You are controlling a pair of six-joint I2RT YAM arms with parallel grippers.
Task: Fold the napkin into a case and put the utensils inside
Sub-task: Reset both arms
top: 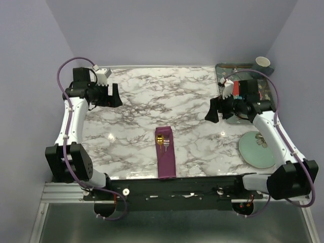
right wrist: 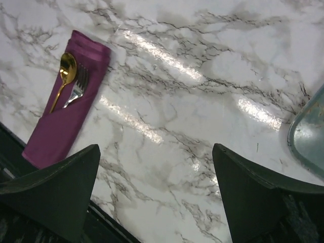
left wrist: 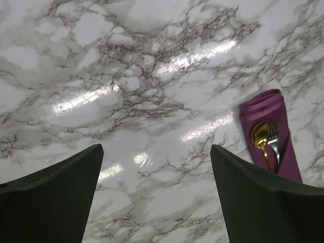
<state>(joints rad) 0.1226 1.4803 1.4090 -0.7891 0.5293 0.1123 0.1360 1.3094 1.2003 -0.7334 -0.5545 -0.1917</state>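
Case (top: 167, 159): plum satin pocket lying flat at the near centre of the marble table (top: 152, 96), with the gold spoon (top: 160, 138) and silver fork (top: 165, 143) tucked inside, heads showing at its far end. Left gripper (left wrist: 156, 148) far left, right gripper (right wrist: 156, 147) at right; both have fingers wide apart, holding nothing.

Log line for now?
left gripper: open, empty | right gripper: open, empty | fork, spoon: in case | case: table, near edge

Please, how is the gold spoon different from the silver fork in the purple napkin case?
The spoon is gold; the fork is silver. The spoon ends in a smooth oval bowl, the fork in tines. The spoon's head reaches farther out of the pocket than the fork's. Both lie side by side on the case, heads showing, handles tucked inside.
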